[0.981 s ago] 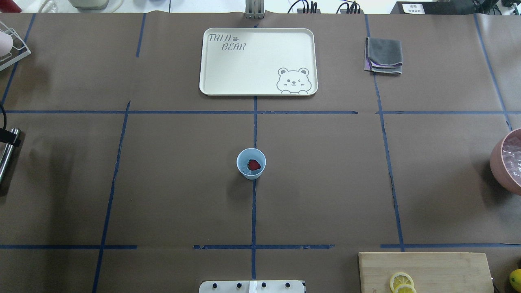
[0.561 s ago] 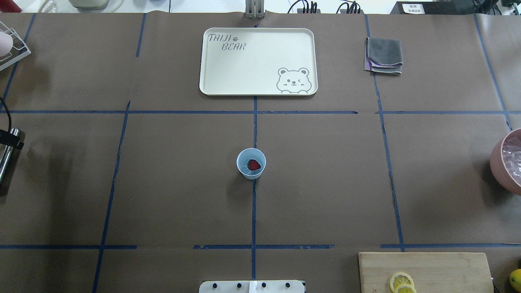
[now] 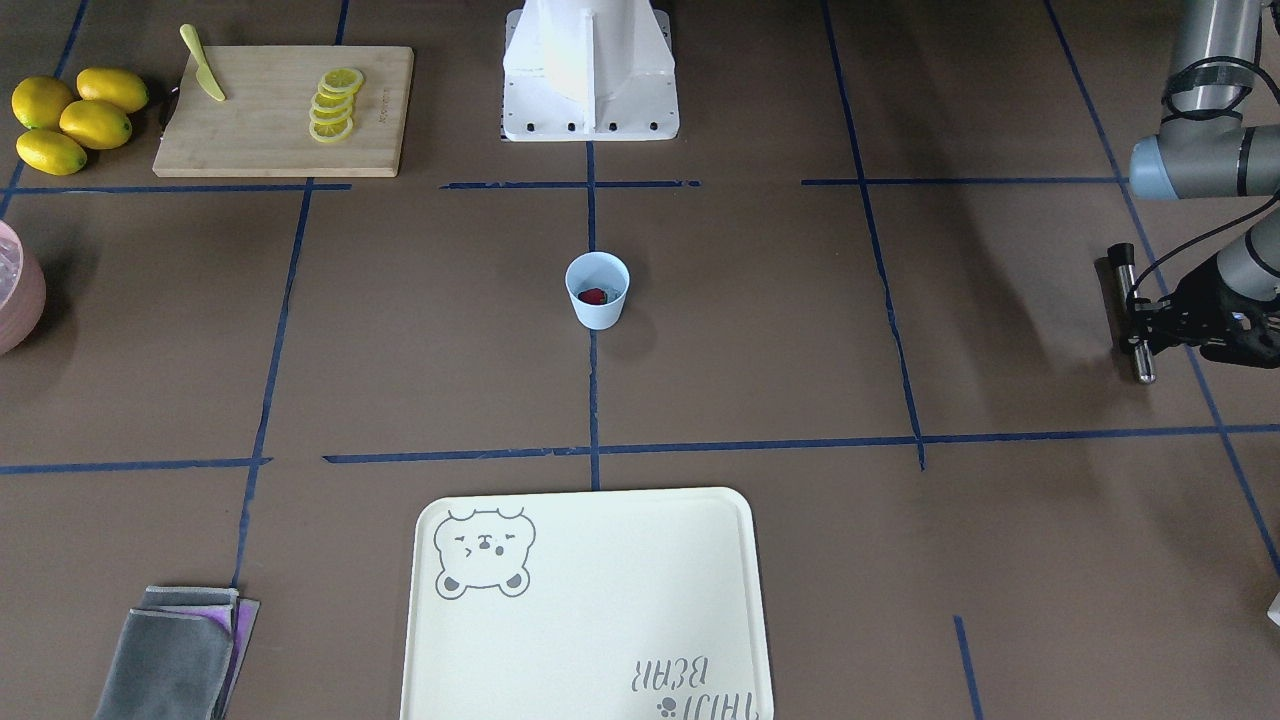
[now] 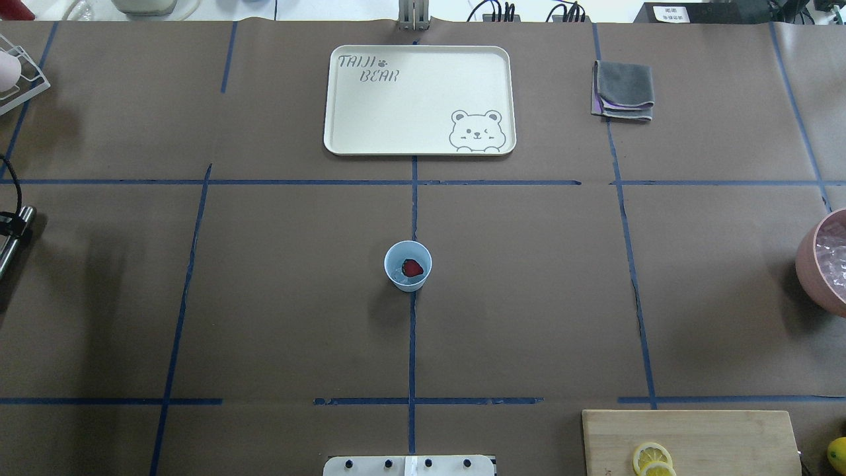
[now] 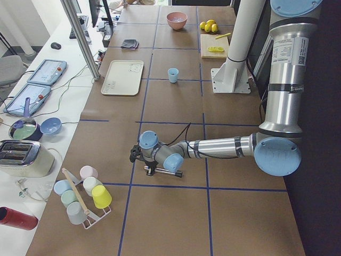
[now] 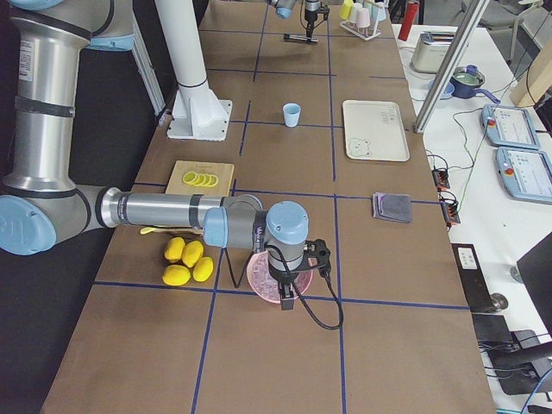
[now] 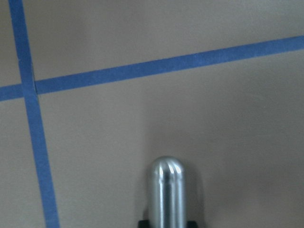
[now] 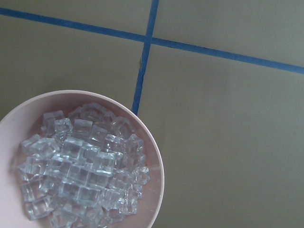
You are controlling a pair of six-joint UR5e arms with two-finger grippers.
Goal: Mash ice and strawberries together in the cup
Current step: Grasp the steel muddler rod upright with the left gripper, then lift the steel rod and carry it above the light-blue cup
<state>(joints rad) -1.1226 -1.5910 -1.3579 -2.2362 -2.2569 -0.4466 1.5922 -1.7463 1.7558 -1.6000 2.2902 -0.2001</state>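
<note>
Both far from the light-blue plastic cup (image 3: 597, 308), left hand (image 3: 1141, 326) clamps a steel rod (image 3: 1129, 290); right hand's opening cannot be told.

Lying flat at the table's far middle: a cream rectangular plastic tray (image 4: 396, 112) printed with a bear. Sitting to its right, a folded grey cloth (image 4: 624, 86) over a purple one. Resting at the near right corner, a pale wooden cutting board (image 3: 250, 135), carrying a row of yellow lemon slices (image 3: 333, 105) and a yellow-green plastic knife (image 3: 208, 82). Huddling just beside it, four whole yellow lemons (image 3: 95, 123). Standing at the right edge, a round pink bowl (image 4: 809, 264). Pointing level near the left end, a shiny round-tipped steel rod (image 3: 1128, 290). Standing at the far left corner, a white wire rack of pastel cups (image 5: 98, 218).
</note>
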